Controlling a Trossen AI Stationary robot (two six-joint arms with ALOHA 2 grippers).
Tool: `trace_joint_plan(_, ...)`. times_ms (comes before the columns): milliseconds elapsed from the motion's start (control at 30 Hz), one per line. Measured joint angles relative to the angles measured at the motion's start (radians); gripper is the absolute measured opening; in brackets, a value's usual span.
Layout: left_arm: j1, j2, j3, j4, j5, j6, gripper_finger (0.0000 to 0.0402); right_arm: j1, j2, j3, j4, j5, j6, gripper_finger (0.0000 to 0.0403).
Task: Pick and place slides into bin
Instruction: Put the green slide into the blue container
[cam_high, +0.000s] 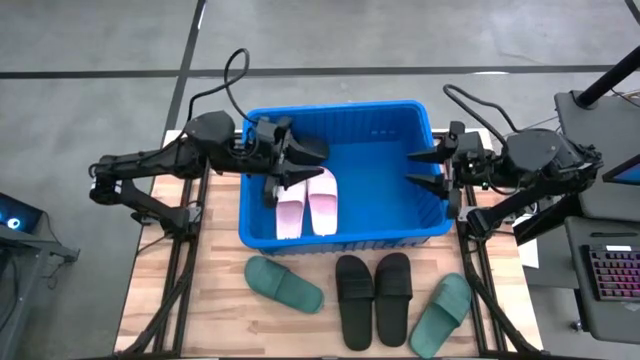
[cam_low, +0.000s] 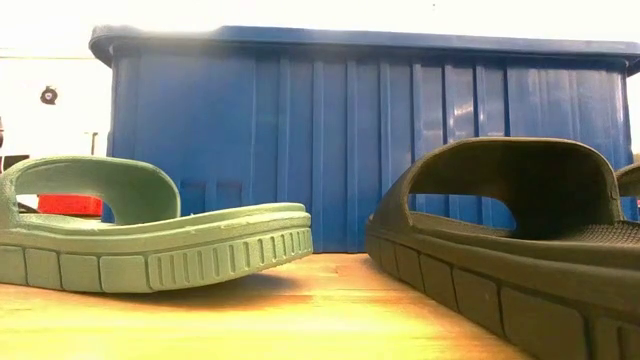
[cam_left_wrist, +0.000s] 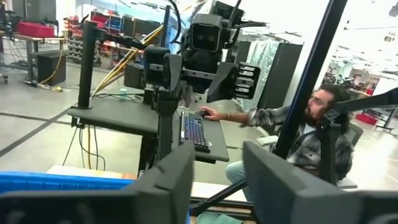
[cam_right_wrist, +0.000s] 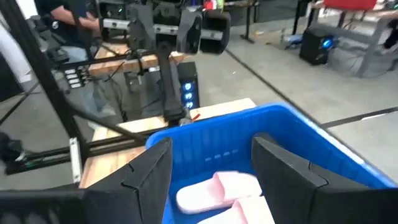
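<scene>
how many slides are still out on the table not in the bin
4. A green slide lies at the left, two black slides side by side in the middle, and another green slide at the right. All lie in front of the bin; none looks hidden.

wooden table (cam_high: 220, 310) carries blue bin (cam_high: 340, 238), two green slides (cam_high: 284, 284), two black slides (cam_high: 373, 297)

Two matte black arms built of rounded joint housings and slim links, each trailing a looped black cable from its wrist. The left pincer (cam_high: 305, 165) and the right pincer (cam_high: 422, 168) each end in a pair of flat, tapering dark fingers (cam_right_wrist: 283, 168), their inner faces plain and unmarked.
</scene>
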Motion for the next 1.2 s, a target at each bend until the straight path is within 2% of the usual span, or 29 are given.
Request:
trace_joint_plan(200, 0.0, -0.059, -0.001, -0.11, 0.0, 0.008, 0.002, 0.0, -0.003, 0.0, -0.054, -0.011, 0.032, 0.021)
trace_joint_plan(267, 0.0, -0.086, -0.001, -0.158, -0.001, 0.036, 0.0006, 0.0, -0.003, 0.0, -0.075, -0.011, 0.057, 0.021)
trace_joint_plan(367, 0.0, -0.123, -0.001, -0.233, -0.013, 0.072, 0.001, 0.0, 0.003, 0.0, -0.093, -0.022, 0.066, 0.021)
trace_joint_plan(533, 0.0, -0.181, -0.008, -0.362, -0.02, 0.086, 0.0013, 0.0, 0.031, 0.0, -0.093, -0.152, 0.066, 0.021)
trace_joint_plan(633, 0.0, -0.21, -0.017, -0.417, -0.026, 0.11, 0.0013, 0.001, 0.054, 0.0, -0.091, -0.174, 0.074, 0.021)
trace_joint_plan(933, 0.0, -0.343, -0.132, -0.44, -0.078, 0.153, 0.0013, 0.0, 0.123, 0.0, -0.09, -0.166, 0.225, 0.021)
trace_joint_plan(1200, 0.001, -0.446, -0.229, -0.436, -0.103, 0.159, 0.0013, 0.0, 0.151, 0.0, -0.09, -0.227, 0.366, 0.021)
